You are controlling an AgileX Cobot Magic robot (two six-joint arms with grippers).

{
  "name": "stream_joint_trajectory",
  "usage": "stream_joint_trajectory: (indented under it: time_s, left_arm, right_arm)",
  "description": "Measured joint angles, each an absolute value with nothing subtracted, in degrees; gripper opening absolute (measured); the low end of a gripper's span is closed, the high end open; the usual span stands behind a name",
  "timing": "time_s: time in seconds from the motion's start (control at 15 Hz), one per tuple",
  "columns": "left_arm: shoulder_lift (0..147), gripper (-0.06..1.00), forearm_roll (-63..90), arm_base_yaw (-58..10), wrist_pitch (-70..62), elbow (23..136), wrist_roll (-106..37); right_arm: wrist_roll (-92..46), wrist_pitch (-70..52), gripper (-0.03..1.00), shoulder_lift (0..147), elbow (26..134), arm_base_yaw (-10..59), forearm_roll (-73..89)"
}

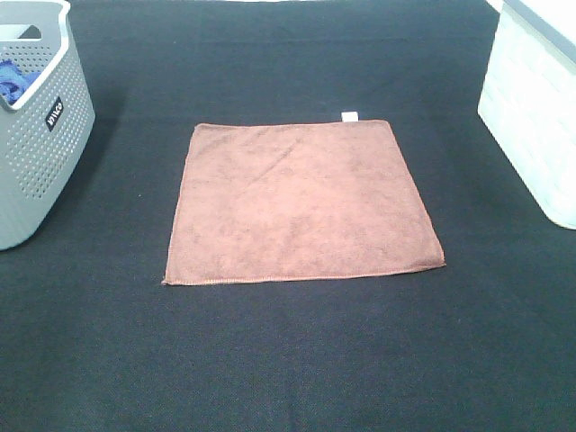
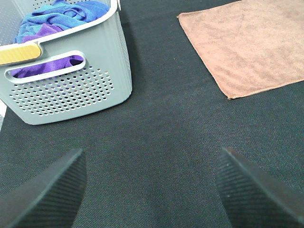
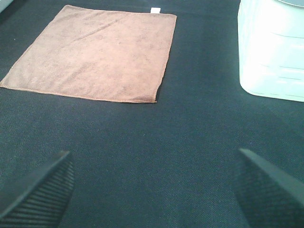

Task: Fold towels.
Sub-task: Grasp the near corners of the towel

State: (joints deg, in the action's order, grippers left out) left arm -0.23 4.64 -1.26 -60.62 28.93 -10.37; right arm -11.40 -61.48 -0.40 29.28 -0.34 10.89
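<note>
Towel: the brown towel (image 1: 301, 202) lies spread flat in a single layer at the middle of the black worktop (image 1: 288, 369). It sits slightly askew, with a small white tag (image 1: 350, 115) at its far edge.
Left gripper: the left gripper (image 2: 152, 153) has its fingers spread wide and holds nothing. It hangs over bare worktop between the grey basket (image 2: 95, 90) and the towel's near-left corner, well short of the cloth.
Right gripper: the right gripper (image 3: 153, 153) is also wide apart and empty. It is above bare worktop, with the towel's near-right corner ahead and the white bin (image 3: 270, 57) to the side.
Step in hand: judging by the flat, unfolded cloth, the first fold has not yet begun, and the move due is the reach to the two near corners.
Doing it well: each gripper should come down on its own near corner at the same moment and pinch only the hem. Both then lift just enough to clear the cloth and carry the near edge evenly to the far edge so the corners meet.
Watch for: because the towel is skewed, equal travel may leave the edges misaligned, and a deep pinch could drag the cloth across the worktop.
Surroundings: blue and purple cloths (image 2: 57, 19) fill the basket, away from the fold.
</note>
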Motion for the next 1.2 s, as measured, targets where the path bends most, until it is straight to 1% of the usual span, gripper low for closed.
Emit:
stream_joint_trajectory:
  time_s: [1.2]
  left_arm:
    - [-0.23, 0.73, 4.58, -1.26, -60.62, 28.93, -10.37]
  right_arm:
    - [-11.4, -61.48, 0.85, -0.4, 29.28, -0.34, 10.89]
